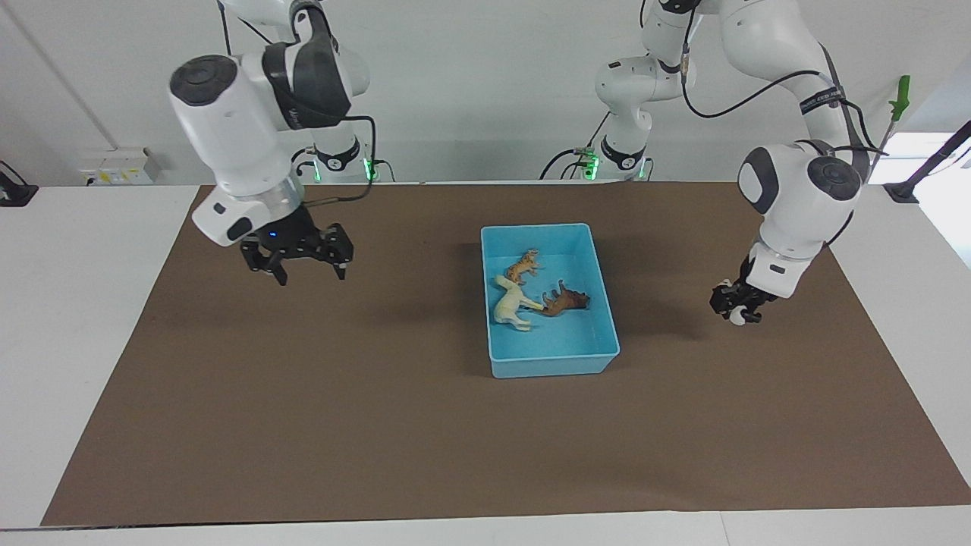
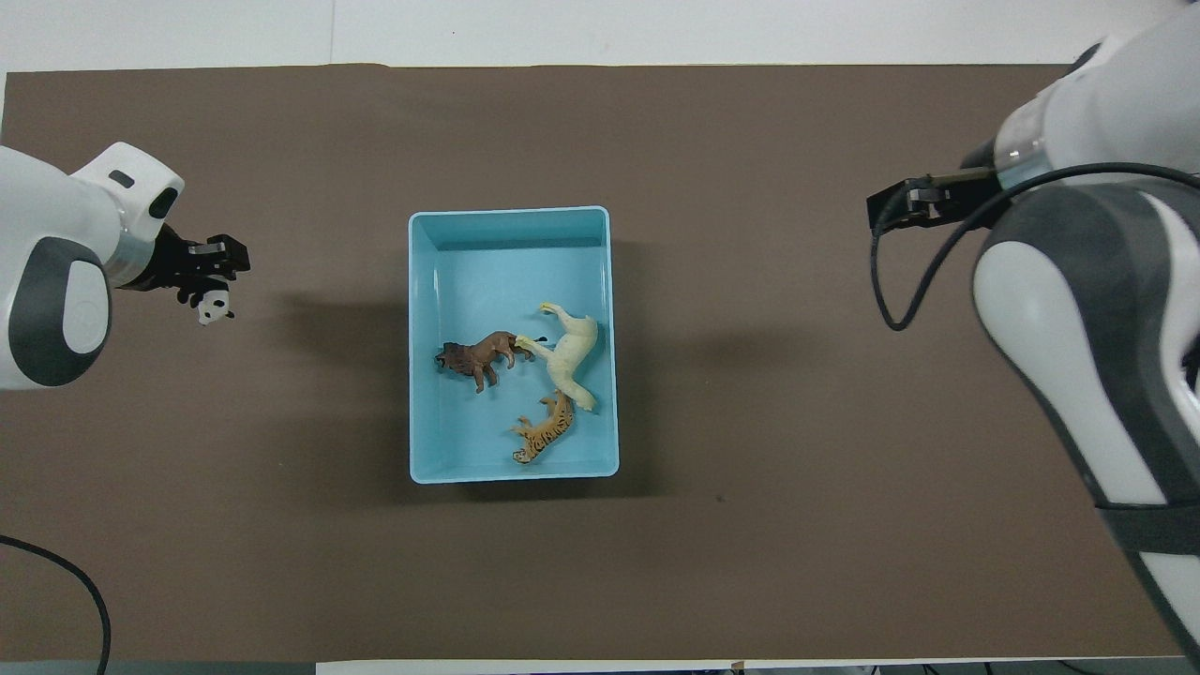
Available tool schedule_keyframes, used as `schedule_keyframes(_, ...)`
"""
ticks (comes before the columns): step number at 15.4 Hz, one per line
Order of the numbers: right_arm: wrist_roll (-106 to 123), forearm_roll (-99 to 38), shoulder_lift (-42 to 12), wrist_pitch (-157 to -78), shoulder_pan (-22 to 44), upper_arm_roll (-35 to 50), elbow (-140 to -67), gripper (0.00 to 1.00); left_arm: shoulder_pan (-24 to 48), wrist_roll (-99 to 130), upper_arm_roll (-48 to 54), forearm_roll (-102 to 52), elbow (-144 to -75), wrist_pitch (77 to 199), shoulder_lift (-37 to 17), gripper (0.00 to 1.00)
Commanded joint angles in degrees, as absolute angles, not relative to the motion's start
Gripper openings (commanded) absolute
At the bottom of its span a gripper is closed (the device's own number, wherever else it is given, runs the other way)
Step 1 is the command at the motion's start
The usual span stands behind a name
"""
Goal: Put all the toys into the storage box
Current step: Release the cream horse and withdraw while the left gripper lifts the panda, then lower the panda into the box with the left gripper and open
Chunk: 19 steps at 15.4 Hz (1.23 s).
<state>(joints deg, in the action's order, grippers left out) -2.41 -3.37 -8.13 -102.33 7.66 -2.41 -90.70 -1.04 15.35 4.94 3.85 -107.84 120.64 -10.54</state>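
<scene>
The light blue storage box (image 1: 551,362) (image 2: 419,347) stands mid-table. In it lie the orange tiger (image 1: 523,265) (image 2: 545,432), the cream-yellow horse (image 1: 513,303) (image 2: 569,353) and the brown lion (image 1: 566,300) (image 2: 478,355). My left gripper (image 1: 734,307) (image 2: 208,283) is shut on the black-and-white panda (image 1: 736,316) (image 2: 215,307) and holds it above the mat toward the left arm's end of the table, apart from the box. My right gripper (image 1: 305,262) (image 2: 907,208) hangs open and empty over the mat toward the right arm's end.
A brown mat (image 1: 379,425) (image 2: 750,469) covers the white table (image 1: 61,318). A cable (image 2: 56,581) lies at the mat's edge near the left arm's base.
</scene>
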Motion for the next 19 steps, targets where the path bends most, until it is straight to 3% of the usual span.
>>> schedule_keyframes(1, -0.35, -3.34, -4.05, -99.94, 3.62, -1.67, -93.51, 1.00, 7.44, 30.36, 4.22, 3.87, -106.96, 117.51, -9.41, 0.10)
schedule_keyframes(6, -0.61, -3.25, 0.26, -97.47, 0.00, -1.67, -97.29, 1.00, 17.22, 43.49, 4.31, -0.96, -110.02, 118.99, -8.09, 0.12)
schedule_keyframes(10, -0.18, -2.73, -0.09, -96.95, -1.58, -1.67, -96.50, 1.00, 23.45, 49.56, 4.31, -1.93, -114.42, 125.04, -6.68, 0.16)
schedule_keyframes(11, -0.26, -2.72, 0.00, -96.51, -1.58, -1.67, -96.68, 1.00, 24.51, 50.53, 4.31, -1.93, -115.91, 127.24, -6.24, 0.28)
schedule_keyframes(12, -0.18, -2.72, 0.00, -96.24, -1.67, -1.67, -96.51, 1.00, 24.61, 50.89, 4.31, -1.93, -116.45, 127.70, -5.98, 0.58)
schedule_keyframes(13, -0.18, -2.72, 0.00, -95.63, -1.76, -1.67, -96.33, 1.00, 24.61, 50.98, 4.31, -1.93, -116.19, 127.27, -5.98, 0.95)
schedule_keyframes(14, -0.18, -2.72, 0.26, -95.28, -1.67, -1.67, -96.33, 1.00, 24.61, 51.06, 4.31, -1.93, -115.93, 127.00, -6.06, 1.00)
schedule_keyframes(19, -0.09, -2.72, -0.70, -90.97, -2.02, -1.67, -91.84, 1.00, 22.25, 49.75, 3.52, -1.93, -114.09, 122.54, -3.61, 1.00)
